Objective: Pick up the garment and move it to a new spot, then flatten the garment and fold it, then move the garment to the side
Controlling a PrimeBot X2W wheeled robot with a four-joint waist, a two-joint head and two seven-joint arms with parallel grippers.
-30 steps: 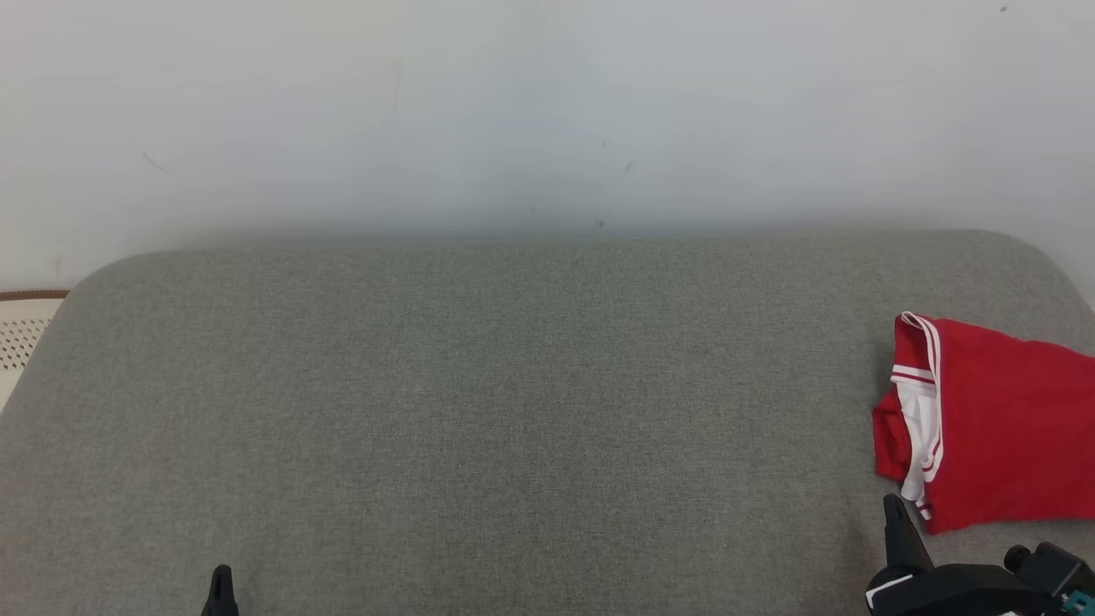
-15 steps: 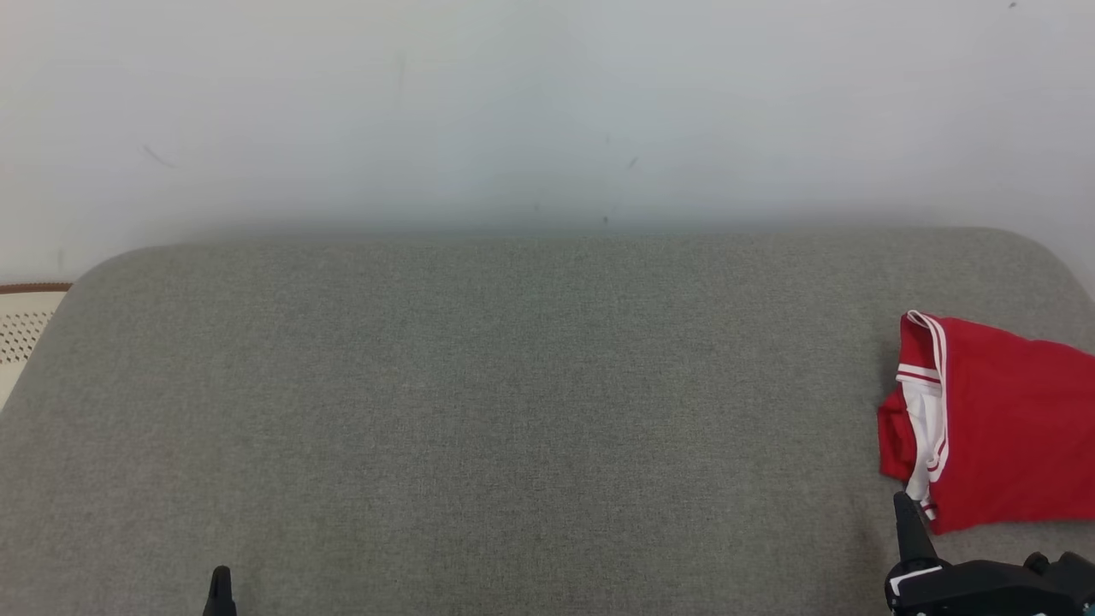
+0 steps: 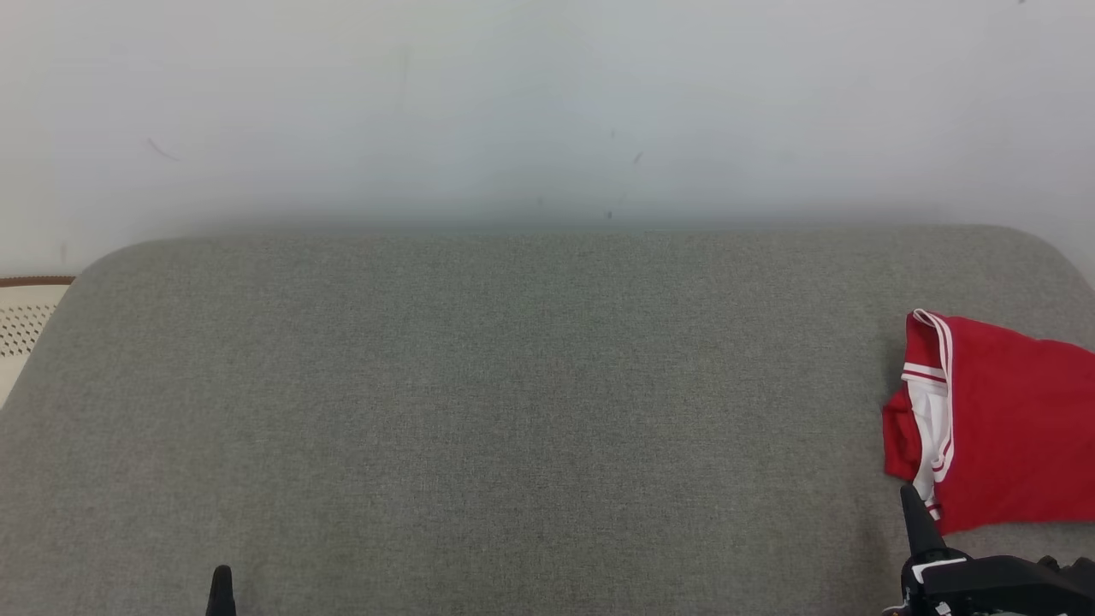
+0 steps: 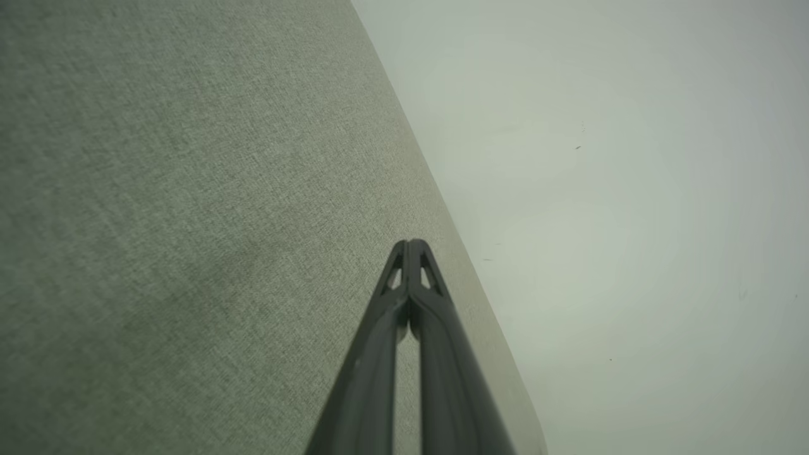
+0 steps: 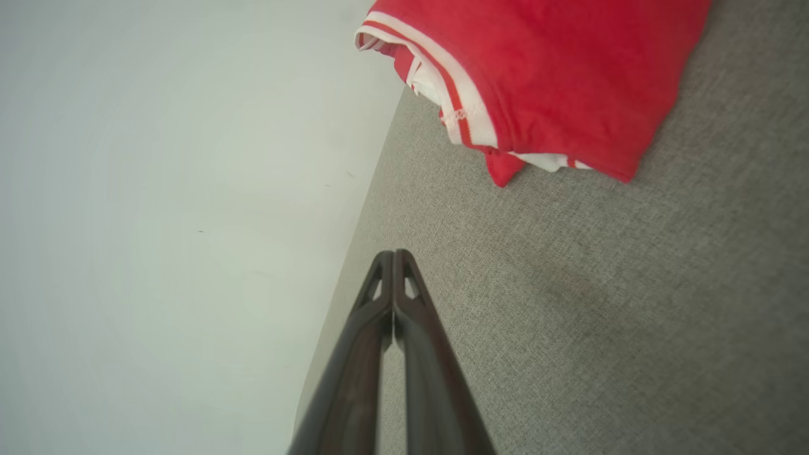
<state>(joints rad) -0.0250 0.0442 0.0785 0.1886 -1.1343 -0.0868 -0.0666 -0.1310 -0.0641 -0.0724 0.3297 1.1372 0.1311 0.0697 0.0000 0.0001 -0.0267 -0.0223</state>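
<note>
A red garment (image 3: pixel 1009 428) with white, red-striped trim lies folded into a compact block at the right end of a wide grey upholstered pad (image 3: pixel 513 411). In the head view the picture's right edge cuts it off. Its trimmed edge faces the middle of the pad, with a strip of white fabric showing between the red layers.

The right gripper (image 5: pixel 393 254) has its two dark fingers pressed together and holds nothing. In its own wrist view it points over the pad near the far rim, and grey fabric lies between its tips and the garment's nearest corner, so the two are apart. In the head view its tip shows just at the garment's lower left corner.

The left gripper (image 4: pixel 411 243) is likewise closed, tips meeting, with nothing between them. It sits at the lower left of the head view, well apart from the garment, with the broad grey middle of the pad between them.

Beyond the pad's far rim is a pale surface (image 3: pixel 513 103) with a few small dark marks. A cream perforated object (image 3: pixel 21 325) with a brown rim shows at the left edge, beside the pad's rounded corner
</note>
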